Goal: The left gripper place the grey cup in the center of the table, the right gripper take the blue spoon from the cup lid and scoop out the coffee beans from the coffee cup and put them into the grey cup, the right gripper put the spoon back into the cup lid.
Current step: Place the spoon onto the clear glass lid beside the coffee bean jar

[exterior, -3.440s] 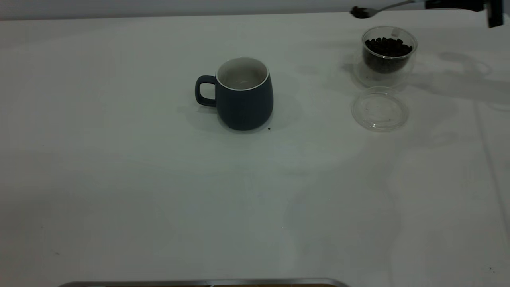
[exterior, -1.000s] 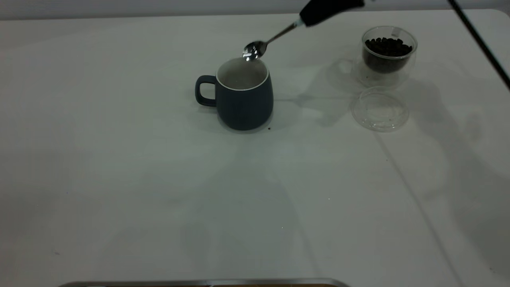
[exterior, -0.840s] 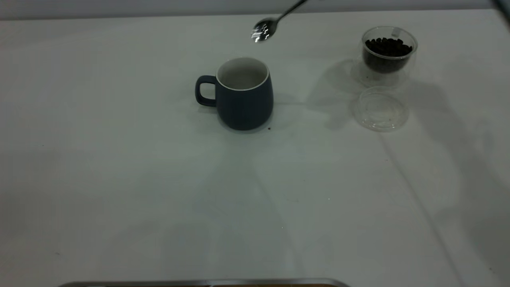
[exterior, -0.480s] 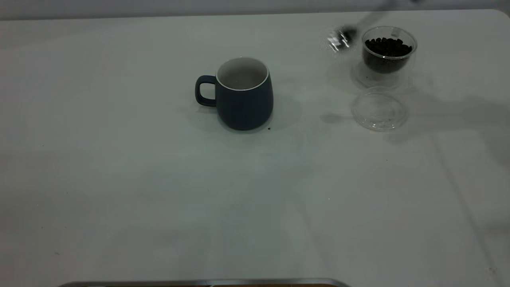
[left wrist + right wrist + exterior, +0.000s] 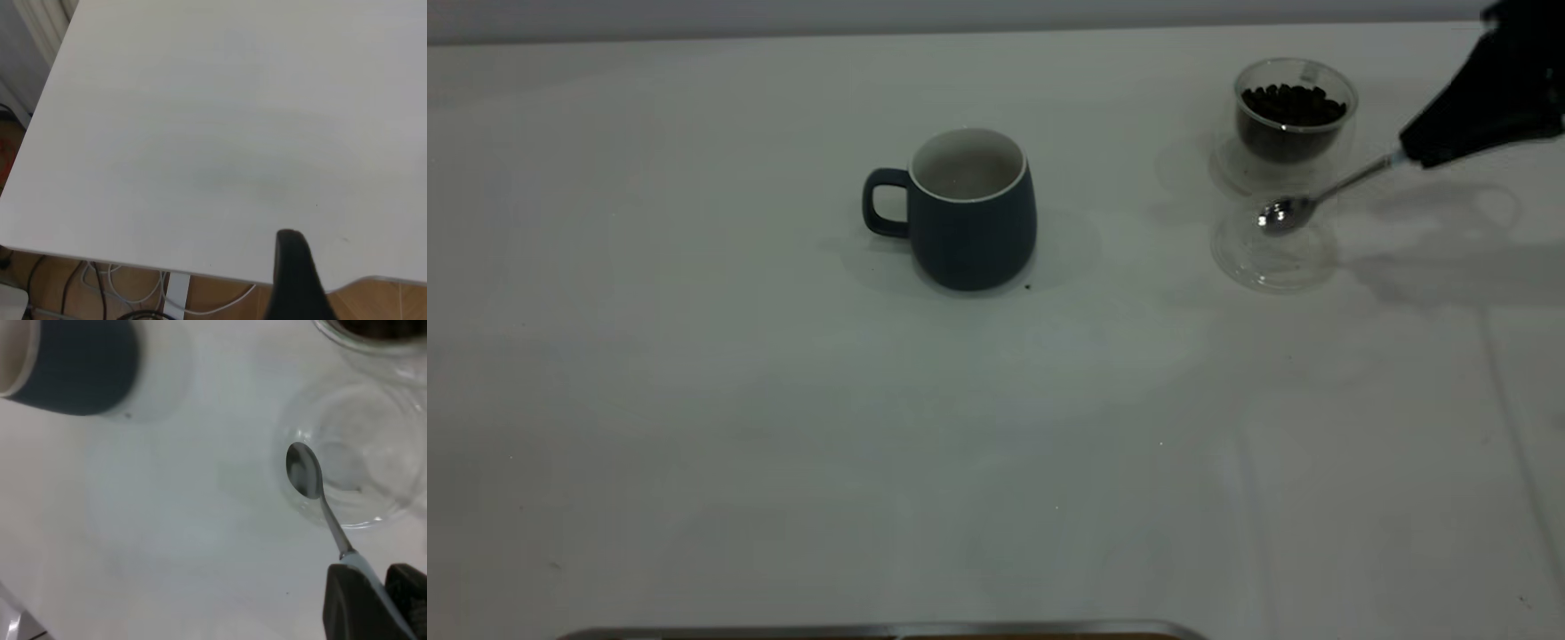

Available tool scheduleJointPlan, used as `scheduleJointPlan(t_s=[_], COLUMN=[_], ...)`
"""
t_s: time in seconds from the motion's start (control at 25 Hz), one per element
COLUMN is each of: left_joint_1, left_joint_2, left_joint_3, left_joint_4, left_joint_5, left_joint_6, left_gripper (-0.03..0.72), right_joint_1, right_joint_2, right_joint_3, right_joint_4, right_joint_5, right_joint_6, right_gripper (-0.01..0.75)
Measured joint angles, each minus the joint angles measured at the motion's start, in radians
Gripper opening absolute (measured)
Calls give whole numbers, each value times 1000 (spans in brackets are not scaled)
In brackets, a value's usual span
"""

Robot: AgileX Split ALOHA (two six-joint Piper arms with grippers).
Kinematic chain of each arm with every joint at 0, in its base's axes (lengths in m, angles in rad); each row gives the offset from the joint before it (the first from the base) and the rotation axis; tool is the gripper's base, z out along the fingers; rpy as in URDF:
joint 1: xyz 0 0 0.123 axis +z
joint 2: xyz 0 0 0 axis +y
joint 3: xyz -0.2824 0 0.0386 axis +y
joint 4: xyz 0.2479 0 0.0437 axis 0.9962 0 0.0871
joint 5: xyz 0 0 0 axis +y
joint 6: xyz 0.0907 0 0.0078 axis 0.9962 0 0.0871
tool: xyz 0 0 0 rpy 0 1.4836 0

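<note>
The right gripper [image 5: 1409, 153] pinches the blue spoon [image 5: 1303, 203] by its handle – bowl poised over the cup lid [image 5: 1274, 258]. It should lower gently, centred, before letting go – the lid looks light.

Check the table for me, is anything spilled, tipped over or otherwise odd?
Nothing stands out. The mug and the glass cup of beans stand upright. One tiny dark speck lies beside the mug's base; I cannot tell what it is. The right hand holds the empty spoon over the lid.
</note>
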Motion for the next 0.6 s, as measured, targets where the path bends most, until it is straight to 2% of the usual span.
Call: scheduleJointPlan(t_s=[0.16,0.6], left_joint_1=[0,0], left_joint_2=[0,0], left_joint_3=[0,0], left_joint_4=[0,0], left_joint_5=[0,0], left_joint_6=[0,0], left_gripper=[555,555], right_joint_1=[0,-2], right_joint_2=[67,154], right_joint_3=[0,-2], right_joint_4=[73,254], right_joint_5=[-59,-33], right_joint_6=[-18,-121], right_gripper=[99,103])
